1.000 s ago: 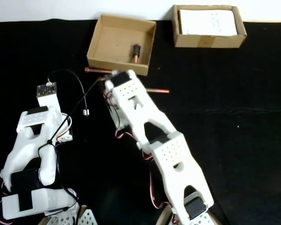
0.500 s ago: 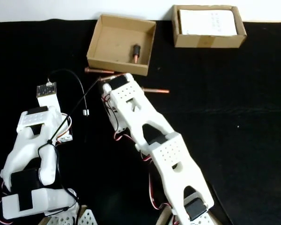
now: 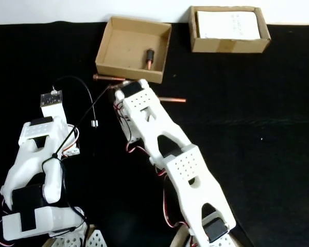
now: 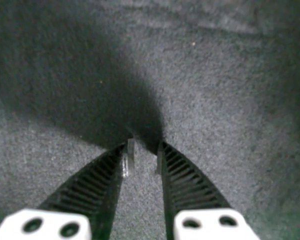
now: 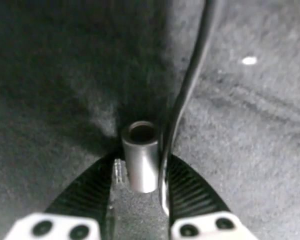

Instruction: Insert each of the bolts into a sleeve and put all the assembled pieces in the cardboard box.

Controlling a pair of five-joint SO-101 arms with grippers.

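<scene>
- At the table's left side, I find the left arm [image 3: 36,135] folded close to its base, apparently parked clear of the work. The left gripper [image 4: 144,152] points down at the dark cloth [image 4: 230,100], its jaws a narrow gap apart with nothing between them.
- Further right, the first bolt [image 3: 109,77] lies flat just in front of the cardboard box [image 3: 123,69] and just beside the wrist of the right arm [image 3: 185,170]. I judge it the nearest candidate for mating.
- At that wrist, the right gripper [image 5: 140,167] is clamped across the body of a metal sleeve [image 5: 140,150]. The open bore faces away from the wrist, which leaves the mouth free to take a bolt. A black cable [image 5: 190,85] runs close alongside the sleeve, and I note a snag risk.
- Inside the cardboard box, one assembled piece [image 3: 150,57] lies near the right wall, so I rate the task as partly done.
- Right of the wrist, the second bolt [image 3: 171,99] lies on the cloth, not yet sleeved.
- At the far right, the second box [image 3: 226,45] holds a white sheet [image 3: 229,23]. It stands well apart, and I judge it uninvolved.
</scene>
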